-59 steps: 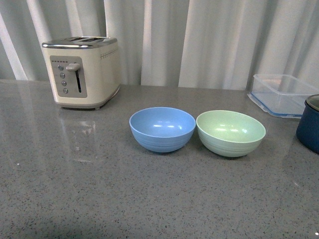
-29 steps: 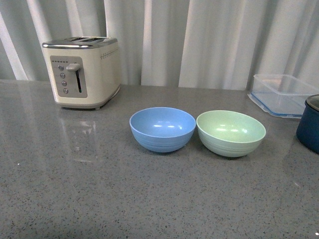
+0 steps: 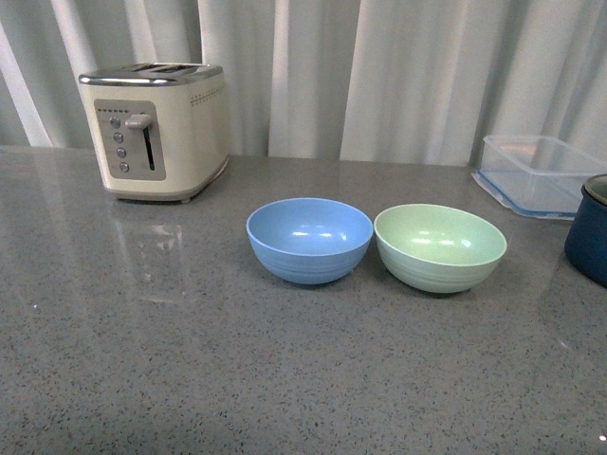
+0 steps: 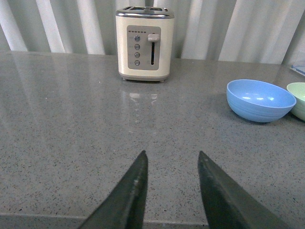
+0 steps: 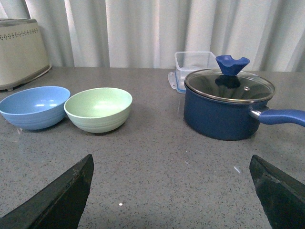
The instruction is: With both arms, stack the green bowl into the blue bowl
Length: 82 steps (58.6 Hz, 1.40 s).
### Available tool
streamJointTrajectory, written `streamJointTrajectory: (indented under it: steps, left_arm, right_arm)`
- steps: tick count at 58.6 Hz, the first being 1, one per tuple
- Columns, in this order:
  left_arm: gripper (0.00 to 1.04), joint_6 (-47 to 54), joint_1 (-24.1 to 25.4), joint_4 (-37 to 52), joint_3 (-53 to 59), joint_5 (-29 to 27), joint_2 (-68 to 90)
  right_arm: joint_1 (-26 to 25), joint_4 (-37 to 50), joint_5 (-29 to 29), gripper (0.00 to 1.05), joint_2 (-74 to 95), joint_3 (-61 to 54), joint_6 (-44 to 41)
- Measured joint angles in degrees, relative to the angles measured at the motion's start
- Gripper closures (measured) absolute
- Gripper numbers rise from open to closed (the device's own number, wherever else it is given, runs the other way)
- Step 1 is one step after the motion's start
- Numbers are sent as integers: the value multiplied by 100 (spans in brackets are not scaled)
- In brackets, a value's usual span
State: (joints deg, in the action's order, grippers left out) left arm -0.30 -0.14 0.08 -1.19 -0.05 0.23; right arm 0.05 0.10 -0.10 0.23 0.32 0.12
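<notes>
The blue bowl (image 3: 309, 239) and the green bowl (image 3: 440, 246) stand upright side by side on the grey counter, blue on the left, rims nearly touching. Both are empty. Neither arm shows in the front view. In the left wrist view my left gripper (image 4: 170, 158) is open and empty above bare counter, with the blue bowl (image 4: 260, 99) well ahead and the green bowl (image 4: 298, 99) cut off at the frame edge. In the right wrist view my right gripper (image 5: 171, 167) is wide open and empty, with the green bowl (image 5: 98, 109) and blue bowl (image 5: 34, 107) ahead.
A cream toaster (image 3: 156, 131) stands at the back left. A clear blue-rimmed container (image 3: 536, 175) sits at the back right, and a dark navy pot (image 5: 228, 102) with a glass lid stands just right of the green bowl. White curtains hang behind the counter.
The whole front view has shifted slightly: toaster, bowls and container sit a little higher in the frame than before. The bowls have not moved relative to each other.
</notes>
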Motion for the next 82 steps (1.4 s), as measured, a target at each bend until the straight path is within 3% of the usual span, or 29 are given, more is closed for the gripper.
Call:
streamJointTrajectory:
  steps: [21, 23, 40, 47, 51, 54, 60, 70, 82]
  left_arm:
    - [7, 0, 0, -4, 0, 0, 0]
    - [5, 4, 0, -4, 0, 0, 0]
    - [7, 4, 0, -4, 0, 0, 0]
    - [7, 4, 0, -4, 0, 9, 0]
    - [7, 2, 0, -4, 0, 4, -2]
    - [7, 2, 0, -4, 0, 4, 0]
    - [7, 2, 0, -4, 0, 2, -4]
    - [7, 2, 0, -4, 0, 4, -4]
    - [7, 2, 0, -4, 0, 2, -4]
  right_arm:
    - [0, 0, 0, 10, 0, 0, 0]
    - [0, 0, 0, 10, 0, 0, 0]
    - [-2, 0, -7, 10, 0, 0, 0]
    - [-673, 74, -2369, 10, 660, 195, 103]
    - [-715, 271, -3091, 10, 1134, 404, 111]
    - [-673, 546, -3265, 10, 1530, 616, 79]
    - [-374, 964, -2739, 10, 2507, 1200, -149]
    - [254, 726, -1631, 10, 4605, 2481, -382]
    - [568, 293, -1121, 10, 6773, 4201, -382]
